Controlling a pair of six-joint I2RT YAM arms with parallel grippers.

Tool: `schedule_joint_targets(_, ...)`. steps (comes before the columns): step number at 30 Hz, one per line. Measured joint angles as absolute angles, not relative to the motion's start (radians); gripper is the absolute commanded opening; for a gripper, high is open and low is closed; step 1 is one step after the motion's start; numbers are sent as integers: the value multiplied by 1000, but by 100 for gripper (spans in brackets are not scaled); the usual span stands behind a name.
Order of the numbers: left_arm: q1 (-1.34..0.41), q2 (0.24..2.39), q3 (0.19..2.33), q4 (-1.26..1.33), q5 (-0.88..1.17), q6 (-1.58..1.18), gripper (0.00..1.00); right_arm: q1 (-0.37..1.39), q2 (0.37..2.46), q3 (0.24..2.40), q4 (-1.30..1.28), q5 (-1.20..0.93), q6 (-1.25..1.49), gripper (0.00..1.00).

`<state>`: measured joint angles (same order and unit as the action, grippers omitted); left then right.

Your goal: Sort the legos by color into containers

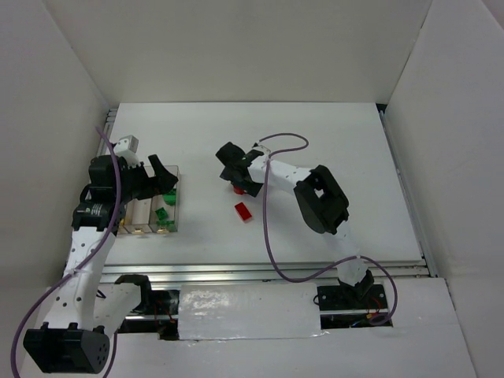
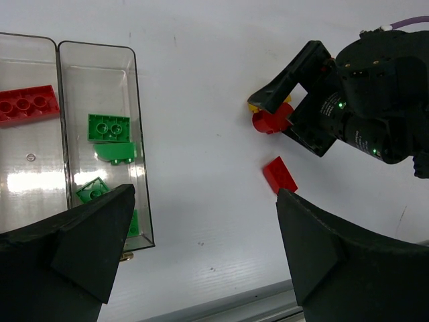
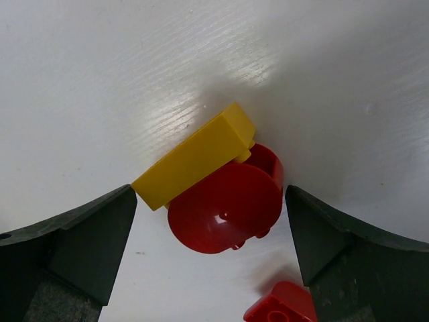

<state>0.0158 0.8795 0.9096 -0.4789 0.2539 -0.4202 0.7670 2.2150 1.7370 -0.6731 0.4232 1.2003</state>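
Note:
The clear containers (image 1: 178,214) sit at the left of the table. In the left wrist view one bin (image 2: 94,80) holds four green legos (image 2: 108,127) and the bin beside it holds a red brick (image 2: 27,105). My left gripper (image 1: 164,183) hovers over the bins, open and empty (image 2: 204,231). My right gripper (image 1: 236,181) is open, low over a rounded red lego (image 3: 224,204) that touches a yellow brick (image 3: 194,155). Its jaws stand on either side of that pair (image 3: 209,198). A small red brick (image 1: 243,211) lies loose just in front.
White walls enclose the table on the left, back and right. A metal rail (image 1: 268,272) runs along the near edge. Purple cables (image 1: 268,228) loop from both arms. The right arm's elbow (image 1: 321,201) rises to the right of the loose legos.

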Motion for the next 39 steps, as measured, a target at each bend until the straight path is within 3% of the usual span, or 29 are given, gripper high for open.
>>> schedule_joint_targets(22,14,881,910,-479,272,-418,100,765,2126,1649,-669,426,1262,100)
schedule_joint_targets(39,-3,895,910,-479,271,-416,100,728,2124,1625,-506,297,443,98)
